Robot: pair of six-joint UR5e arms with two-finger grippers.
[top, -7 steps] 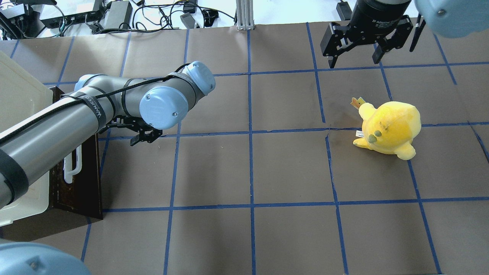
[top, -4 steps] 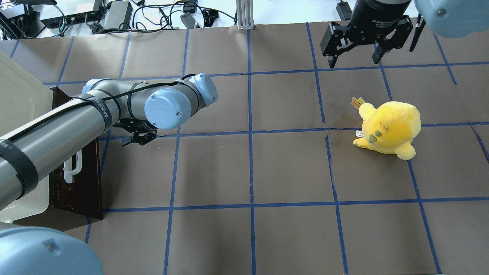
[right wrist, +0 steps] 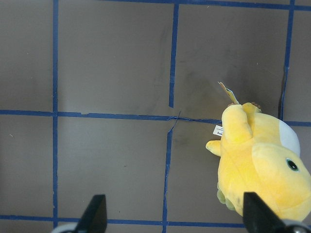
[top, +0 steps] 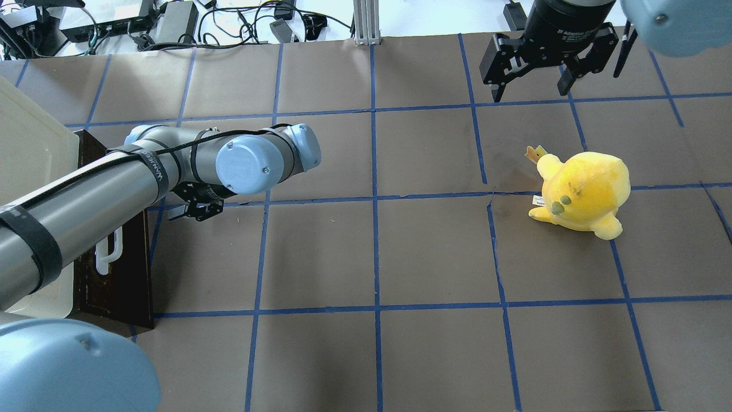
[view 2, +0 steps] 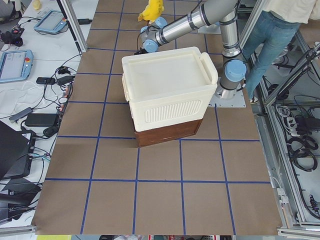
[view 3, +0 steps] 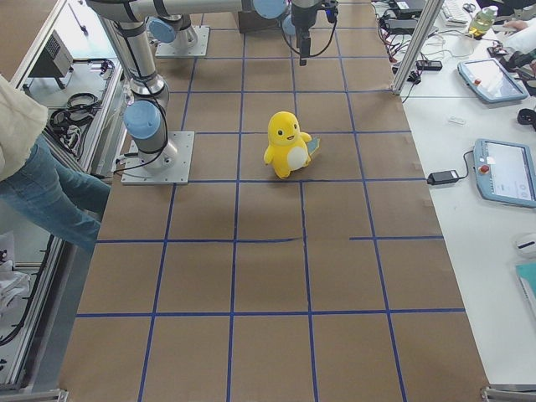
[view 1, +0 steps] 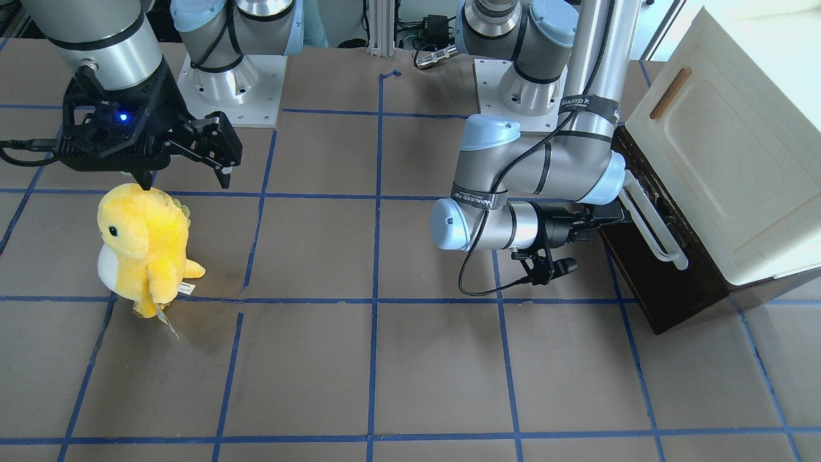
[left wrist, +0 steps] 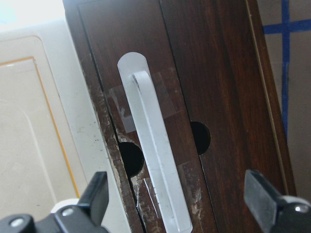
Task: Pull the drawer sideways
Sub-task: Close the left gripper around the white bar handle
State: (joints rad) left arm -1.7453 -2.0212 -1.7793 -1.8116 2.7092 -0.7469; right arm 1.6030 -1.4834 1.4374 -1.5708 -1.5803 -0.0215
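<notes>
The dark brown drawer (top: 123,274) sits closed at the base of a cream-white cabinet (top: 28,154) at the table's left end. Its long white bar handle (top: 108,252) faces the table. The handle (view 1: 649,221) also shows in the front-facing view, and it fills the left wrist view (left wrist: 153,165) on the drawer front (left wrist: 228,97). My left gripper (top: 191,210) is open and empty, a short way off the drawer front, pointing at it; the jaws straddle the handle's line without touching. My right gripper (top: 529,91) is open and empty at the far right.
A yellow plush toy (top: 583,191) stands on the table's right side, below my right gripper (view 1: 186,179). The cabinet panel with a small brown handle (view 1: 670,93) rises above the drawer. Cables and power boxes (top: 143,23) lie beyond the table's far edge.
My left gripper has moved left, closer to the drawer front, and the wrist has turned. The right arm, the plush toy and the drawer have not moved.
</notes>
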